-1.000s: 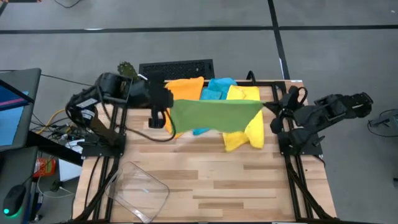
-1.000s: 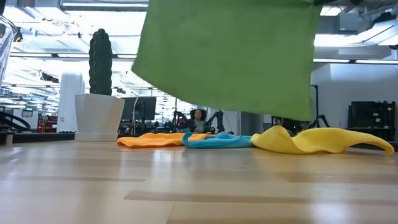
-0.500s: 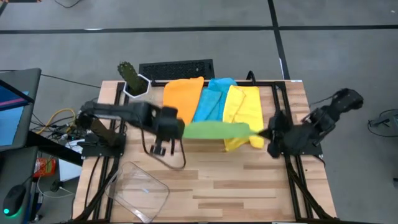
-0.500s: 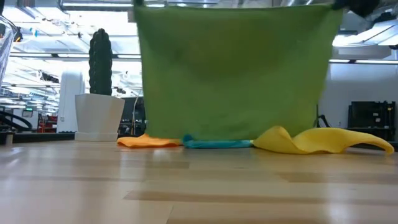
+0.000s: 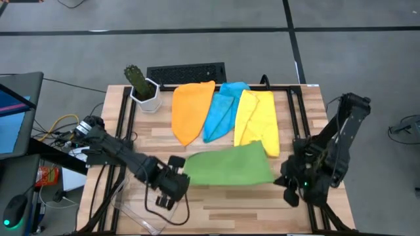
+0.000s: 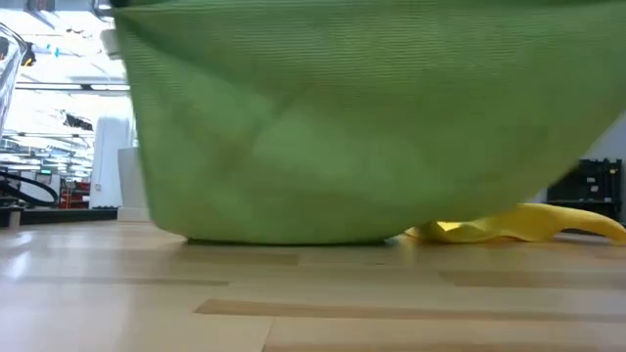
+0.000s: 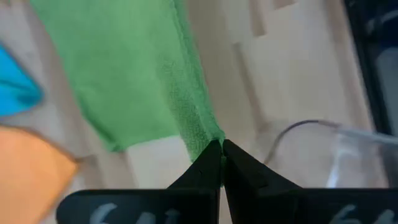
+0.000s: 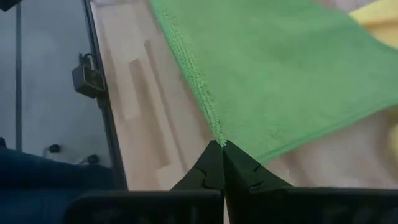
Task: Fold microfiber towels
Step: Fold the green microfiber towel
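Green towel point(image 5: 230, 165) limp, light, drapes over table's middle. Left gripper point(image 7: 219, 144) and right gripper point(image 8: 219, 145) each pinch a corner; corners grip best.

Green towel point(image 5: 230, 164): matt fuzzy microfiber cloth; table point(image 5: 262, 203): smooth pale wood, slight sheen.

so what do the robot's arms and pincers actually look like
Both arms are dark, almost black, built of chunky jointed segments. The left arm has a thin dark cable looping out near its pincer and pale labels near its base. The right arm shows a small green light near its pincer. Up close, each pincer ends in two matte black fingers tapering to a point.
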